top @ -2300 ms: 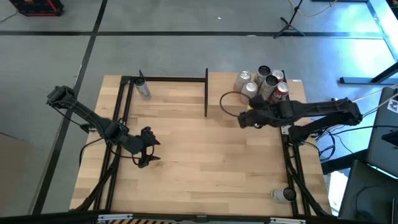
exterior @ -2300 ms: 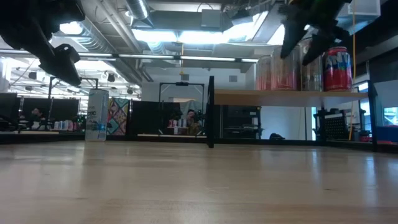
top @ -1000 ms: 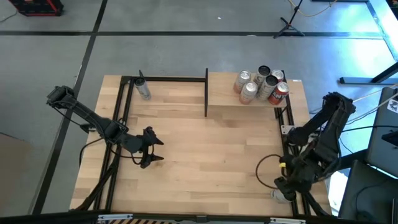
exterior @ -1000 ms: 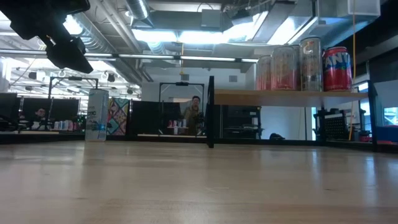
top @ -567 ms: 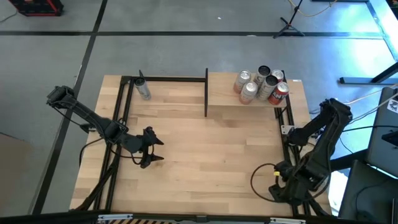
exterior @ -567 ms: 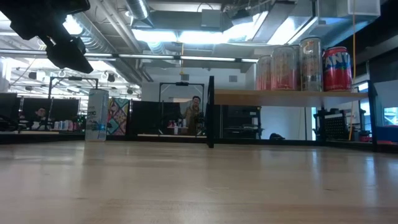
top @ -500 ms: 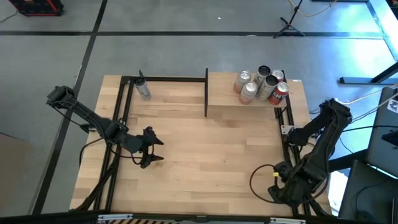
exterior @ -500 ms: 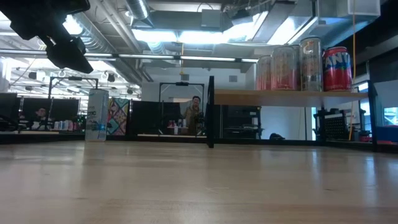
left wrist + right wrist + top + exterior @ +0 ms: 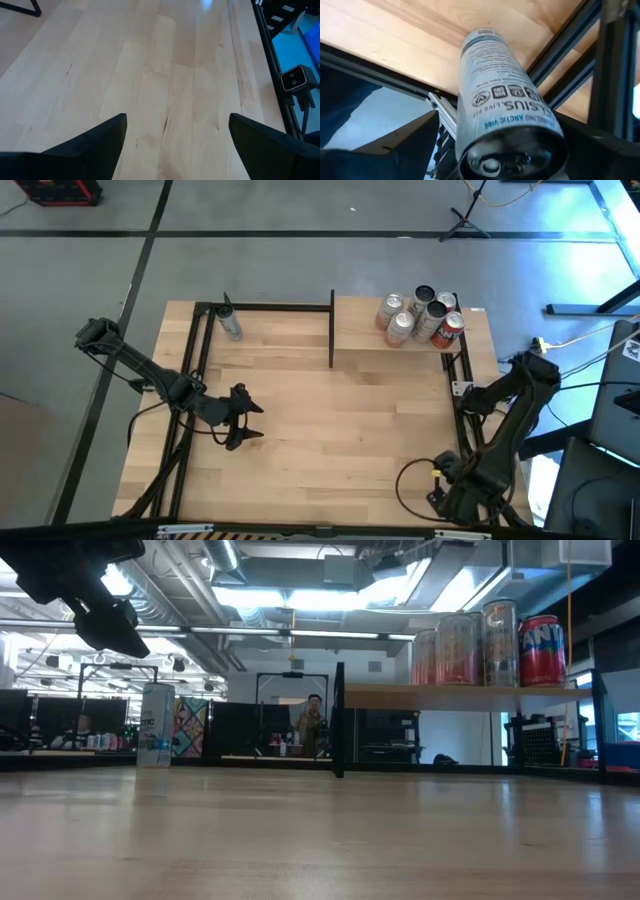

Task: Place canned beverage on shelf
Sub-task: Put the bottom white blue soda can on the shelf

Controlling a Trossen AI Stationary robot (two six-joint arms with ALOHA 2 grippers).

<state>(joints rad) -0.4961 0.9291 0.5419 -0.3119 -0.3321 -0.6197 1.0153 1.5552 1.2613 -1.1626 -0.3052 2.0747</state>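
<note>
**Inspector:** Report the right gripper.

**Operator:** My right gripper (image 9: 510,150) sits at the worktop's (image 9: 330,420) near right corner. A white Celsius can (image 9: 507,110) lies between its fingers (image 9: 395,145), which flank it on both sides; whether they are clenched on it I cannot tell.

**Inspector:** The shelf?

**Operator:** The shelf (image 9: 365,345) is well away from those fingers, at the far right corner, carrying six cans (image 9: 420,315) grouped together.

**Inspector:** Left side?

**Operator:** My left gripper (image 9: 240,418) hovers above bare worktop, fingers (image 9: 95,142) released. A silver can (image 9: 231,326) stands well beyond them, at the far left corner.
</note>
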